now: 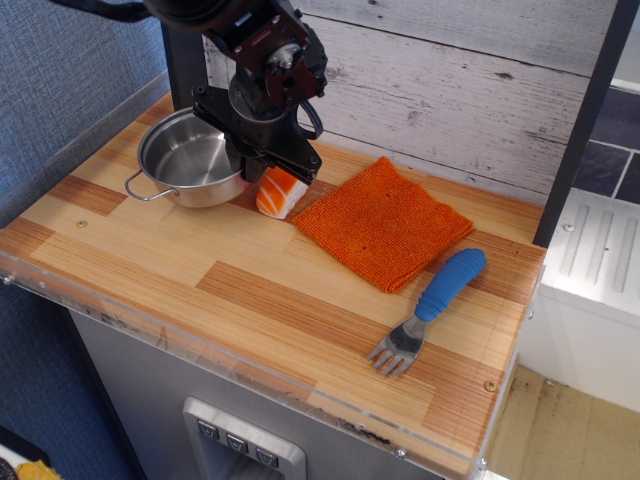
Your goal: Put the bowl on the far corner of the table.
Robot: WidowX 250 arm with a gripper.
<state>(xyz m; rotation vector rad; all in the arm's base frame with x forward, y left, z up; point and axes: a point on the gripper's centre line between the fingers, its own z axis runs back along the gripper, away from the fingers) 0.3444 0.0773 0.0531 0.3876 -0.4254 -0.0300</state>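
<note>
While the arm leans in from the upper left, the scene reads as follows.

End effector [262,152]: black, pointing down at the right-hand rim of the bowl, its lower part overlapping that rim. The fingers are hidden against the dark body, so I cannot tell whether they are apart, together, or clamped on the rim.

Bowl [190,165]: shiny steel, upright, on the worktop near its far left corner, close to the grey wall. One thin wire loop handle sticks out toward the front left; the opposite side is covered by the end effector. Whether the bowl rests fully on the wood or is slightly lifted cannot be told.

Worktop [250,300]: striped light and reddish-brown planks with a clear rim along the front edge and a grey base below.

Salmon sushi piece [279,192]: orange with white stripes, just beside the bowl on its right, directly under the end effector and touching or nearly touching the left corner of the cloth.

Orange cloth [382,222]: square, lying flat, turned like a diamond, in the middle rear of the worktop.

Fork [428,308]: blue handle, metal tines pointing toward the front edge, to the front right of the cloth, handle end close to the cloth's right corner.
</note>
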